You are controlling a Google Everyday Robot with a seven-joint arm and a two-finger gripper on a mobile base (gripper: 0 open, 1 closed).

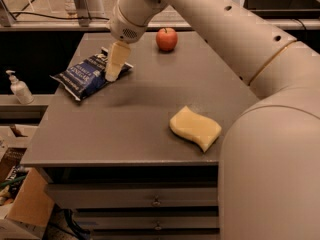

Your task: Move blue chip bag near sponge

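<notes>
The blue chip bag (89, 75) lies flat at the far left of the grey table (140, 114), dark navy with white lettering and pale crimped ends. The pale yellow sponge (195, 128) with its wavy outline lies near the front right of the table, well apart from the bag. My gripper (114, 69) hangs from the white arm over the right part of the bag, its cream-coloured fingers (116, 59) pointing down and covering part of the bag.
A red apple (167, 38) stands at the back of the table, right of the gripper. My large white arm (260, 84) fills the right side of the view. A soap dispenser bottle (19, 88) stands on a shelf to the left. Drawers sit below the tabletop.
</notes>
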